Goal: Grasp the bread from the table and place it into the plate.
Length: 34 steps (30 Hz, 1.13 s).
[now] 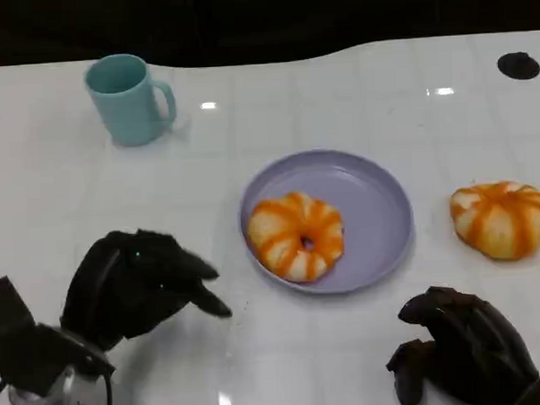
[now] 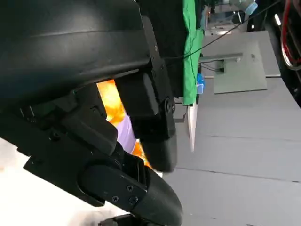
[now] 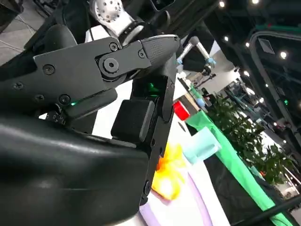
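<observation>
Robot hand low (fingers curled)

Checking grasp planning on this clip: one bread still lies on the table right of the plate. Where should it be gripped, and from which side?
Probably from above, fingers closing across the rounded sides of the bread. It lies flat as a low dome, with bare table all round, and the right hand sits just below it in the head view, holding nothing. The plate already carries another bread.
</observation>
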Tool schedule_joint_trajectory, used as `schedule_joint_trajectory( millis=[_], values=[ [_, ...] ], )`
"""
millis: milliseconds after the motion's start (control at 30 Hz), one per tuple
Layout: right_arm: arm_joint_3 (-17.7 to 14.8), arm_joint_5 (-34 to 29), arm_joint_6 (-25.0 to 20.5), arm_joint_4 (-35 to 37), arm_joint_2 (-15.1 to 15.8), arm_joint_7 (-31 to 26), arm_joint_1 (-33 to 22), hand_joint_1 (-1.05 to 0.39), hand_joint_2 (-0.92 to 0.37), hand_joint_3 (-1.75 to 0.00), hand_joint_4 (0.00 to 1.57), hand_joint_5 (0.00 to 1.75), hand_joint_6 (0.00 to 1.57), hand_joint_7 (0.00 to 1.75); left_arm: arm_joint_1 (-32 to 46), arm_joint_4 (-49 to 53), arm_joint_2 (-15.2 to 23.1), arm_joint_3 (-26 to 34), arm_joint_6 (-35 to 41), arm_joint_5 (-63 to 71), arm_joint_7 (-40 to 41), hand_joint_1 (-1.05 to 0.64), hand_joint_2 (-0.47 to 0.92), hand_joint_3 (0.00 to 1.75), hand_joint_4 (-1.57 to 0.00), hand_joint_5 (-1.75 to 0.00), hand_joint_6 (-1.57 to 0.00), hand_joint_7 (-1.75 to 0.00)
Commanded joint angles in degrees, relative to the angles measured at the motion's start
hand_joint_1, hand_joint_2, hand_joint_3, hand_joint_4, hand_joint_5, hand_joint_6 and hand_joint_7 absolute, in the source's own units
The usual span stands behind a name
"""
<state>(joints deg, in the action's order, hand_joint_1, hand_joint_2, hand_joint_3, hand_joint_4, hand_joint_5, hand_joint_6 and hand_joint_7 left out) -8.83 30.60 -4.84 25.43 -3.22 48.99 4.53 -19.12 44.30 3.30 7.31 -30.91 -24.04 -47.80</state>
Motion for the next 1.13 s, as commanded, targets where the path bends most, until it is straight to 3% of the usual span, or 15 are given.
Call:
schedule_joint_trajectory(
  millis=[33,267,800,1133],
  values=[
    [-0.28,0.16,-0.04,-0.22,0.91,0.08,-0.24,-0.72,-0.92,-0.03,1.52,0.80,1.57,0.34,2.54,-1.58,-0.41,0.98,1.13,0.25,1.09,-1.05,0.71,0.01,-1.57,-0.62,-1.57,-0.39],
    [-0.20,0.18,-0.33,-0.71,0.78,-0.17,-0.57,-0.72,-0.92,-0.03,1.51,0.80,1.57,0.34,5.72,-2.31,-2.72,2.27,2.68,-0.75,1.43,-1.05,0.67,0.00,-1.57,-0.79,-1.57,-0.59],
    [0.07,0.35,-1.65,-2.32,1.10,-0.63,-1.32,-0.72,-0.91,-0.02,1.51,0.79,1.57,0.34,11.08,-8.36,-4.34,1.79,13.59,-1.04,2.13,-1.05,0.50,0.00,-1.57,-0.80,-1.57,-0.61],
    [-0.20,0.43,-1.49,-2.27,1.31,-0.49,-1.32,-0.71,-0.91,-0.02,1.52,0.79,1.57,0.35,11.07,-8.52,-4.95,2.26,15.68,-1.70,0.63,-1.05,0.48,0.00,-1.57,-0.77,-1.57,-0.58]
  ],
)
